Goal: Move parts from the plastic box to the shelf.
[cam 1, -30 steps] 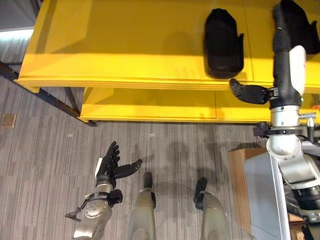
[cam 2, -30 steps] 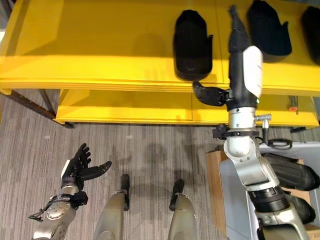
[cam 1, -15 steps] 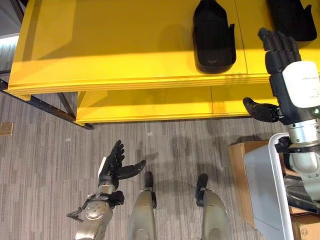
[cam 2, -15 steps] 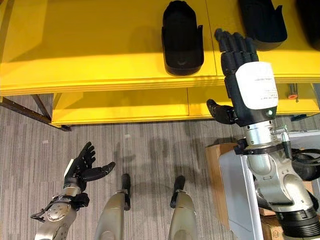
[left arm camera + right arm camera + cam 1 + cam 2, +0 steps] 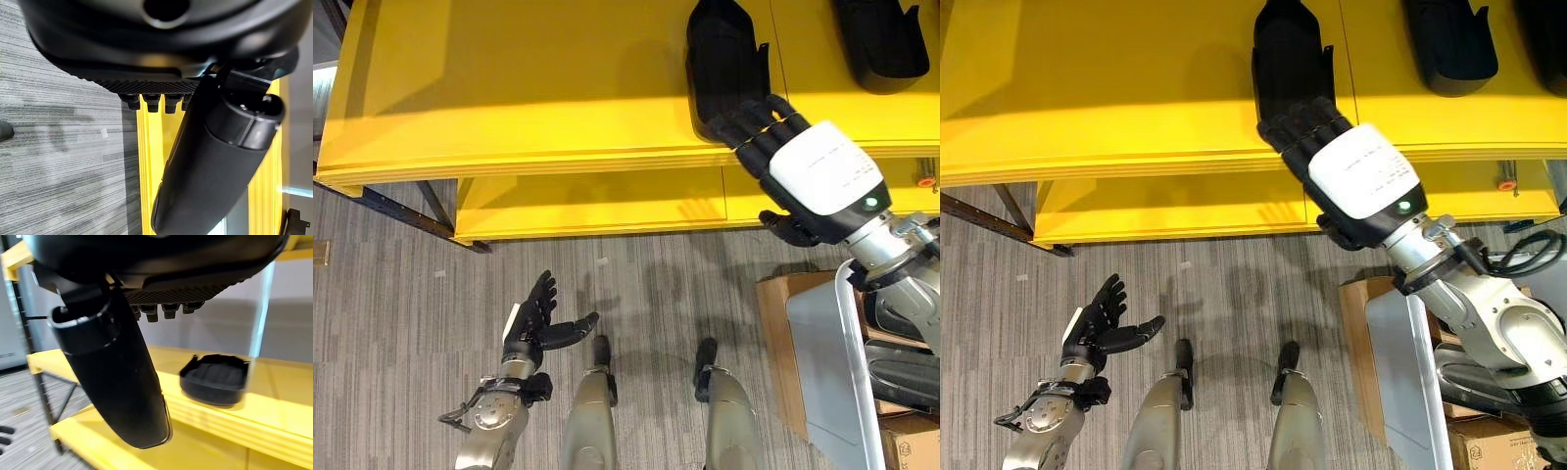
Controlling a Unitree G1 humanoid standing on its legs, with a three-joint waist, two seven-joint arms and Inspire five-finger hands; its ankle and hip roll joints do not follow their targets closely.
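In the left eye view the right hand (image 5: 803,162) sits at the right of the frame, fingers straight and spread, holding nothing, its fingertips over the front lip of the yellow shelf (image 5: 529,98) just below a black part (image 5: 727,59) lying at the top centre; a second black part (image 5: 881,39) lies at the upper right. My judgement is that the step in hand is bringing the right hand to the front end of the black part on the shelf to adjust it, and doing it well means keeping the hand clear of the shelf edge and nudging the placed part only gently. The left hand (image 5: 536,318) hangs at the lower left over the grey floor, fingers loosely spread, empty. The right eye view shows the same layout, with dark parts (image 5: 1489,382) in the box at the lower right beneath the forearm. The left wrist view shows the thumb standing straight out with nothing in the hand. The right wrist view shows an empty hand too, with the placed part (image 5: 215,379) resting on the shelf past it.
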